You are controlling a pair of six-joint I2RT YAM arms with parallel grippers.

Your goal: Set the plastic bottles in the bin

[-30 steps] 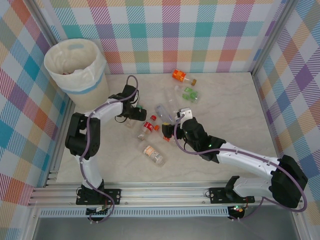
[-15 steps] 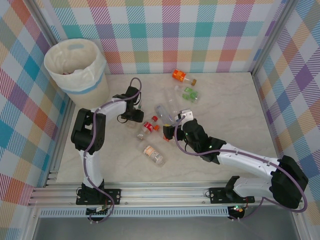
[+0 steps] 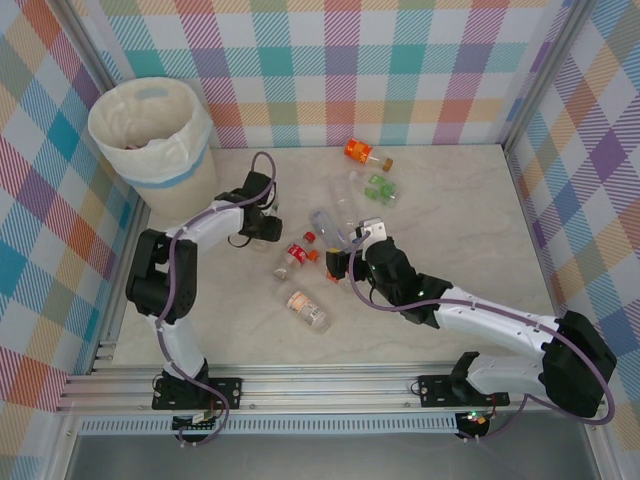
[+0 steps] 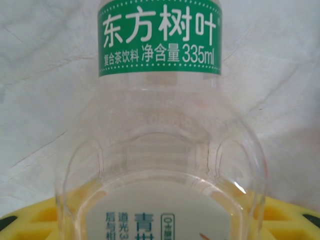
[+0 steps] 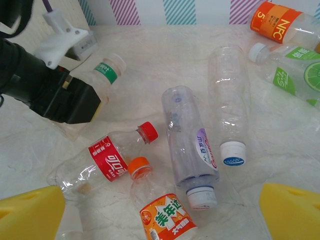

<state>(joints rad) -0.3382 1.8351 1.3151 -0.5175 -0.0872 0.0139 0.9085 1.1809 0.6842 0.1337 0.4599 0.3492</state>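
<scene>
A clear bottle with a green neck band (image 4: 160,45) lies on the marble table (image 3: 470,210) between the yellow pads (image 4: 287,220) of the left gripper (image 4: 160,225). Its jaws stand narrow around the bottle; whether they press it cannot be told. Other plastic bottles (image 5: 227,100) lie scattered just beside, among them a red-labelled bottle (image 5: 107,160) and an orange-labelled bottle (image 5: 167,220). The right gripper (image 5: 162,200) hovers over these, spread wide and holding nothing. The bin (image 3: 190,175) stands in the far left corner, well apart.

Centre of table (image 3: 470,210) was cluttered by plastic bottles (image 3: 300,308); far-left corner was taken by the bin (image 3: 150,130); bare passage was left at far right and near left.
</scene>
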